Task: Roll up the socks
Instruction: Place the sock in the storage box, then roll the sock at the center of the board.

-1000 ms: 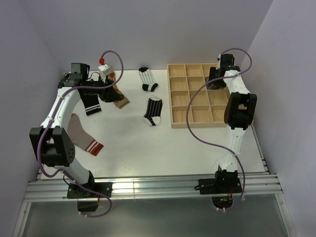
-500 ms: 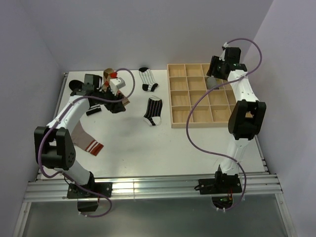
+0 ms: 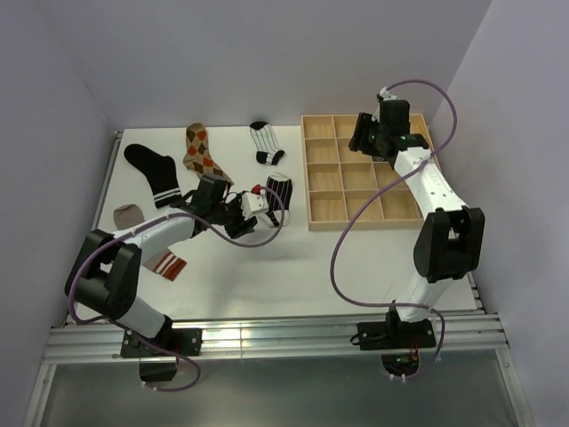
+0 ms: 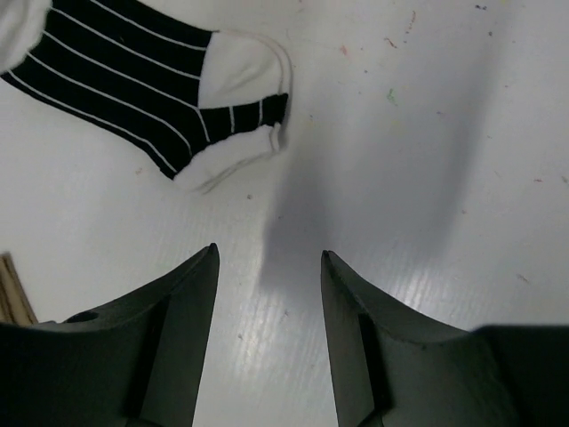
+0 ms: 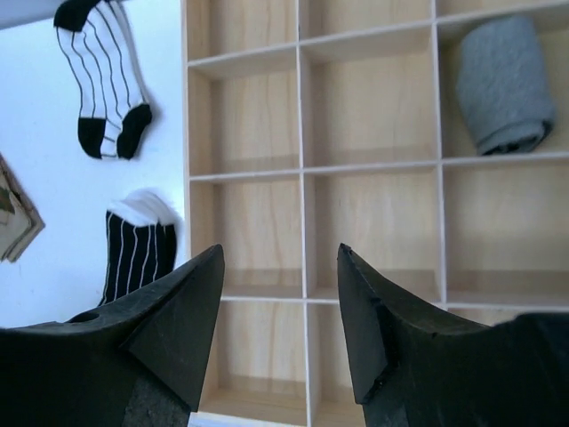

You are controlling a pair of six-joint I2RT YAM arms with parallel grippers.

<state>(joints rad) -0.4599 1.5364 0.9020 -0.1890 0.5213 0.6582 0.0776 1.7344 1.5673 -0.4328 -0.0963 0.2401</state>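
Observation:
My left gripper (image 3: 264, 212) is open and empty, low over the bare table just near of the black sock with thin white stripes (image 3: 281, 185). That sock shows at the upper left of the left wrist view (image 4: 133, 80), ahead of the open gripper (image 4: 269, 258). The tan-orange argyle sock (image 3: 200, 151), a black sock with white bands (image 3: 153, 169), a white striped sock (image 3: 265, 142) and a taupe sock (image 3: 131, 213) lie flat. My right gripper (image 3: 363, 138) hangs open and empty over the wooden grid tray (image 3: 322, 222). Its wrist view (image 5: 280, 253) shows a rolled grey sock (image 5: 502, 84) in a compartment.
The tray's other compartments in the right wrist view (image 5: 302, 169) hold nothing. A red-and-white banded sock cuff (image 3: 166, 263) lies by the left arm's base link. Walls close the table at the back and both sides.
My left gripper swung from the back left to the table's middle, by the black striped sock. The argyle sock now lies flat at the back. My right gripper moved left over the tray.

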